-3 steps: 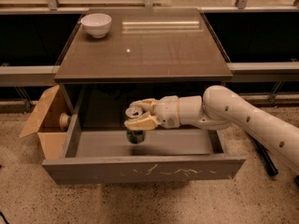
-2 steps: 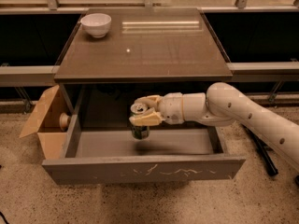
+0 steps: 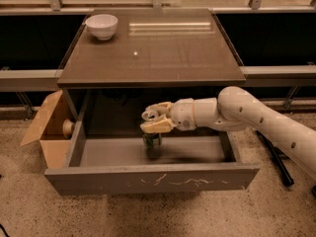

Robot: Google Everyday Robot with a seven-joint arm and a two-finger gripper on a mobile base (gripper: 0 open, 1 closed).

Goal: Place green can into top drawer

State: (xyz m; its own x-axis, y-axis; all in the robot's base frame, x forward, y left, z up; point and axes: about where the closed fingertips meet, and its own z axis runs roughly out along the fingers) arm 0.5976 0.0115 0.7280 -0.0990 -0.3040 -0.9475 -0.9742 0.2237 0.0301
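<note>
Below the tabletop's front edge, the gripper has its jaws clasped on the green can, upright inside the open top drawer, near its floor. Placement looks underway; next it likely needs lowering, then release.

The arm is fat, round and creamy white, with little dark dots along it. A paler wrist part joins it to the yellowish pincer, which sits over the top drawer.
</note>
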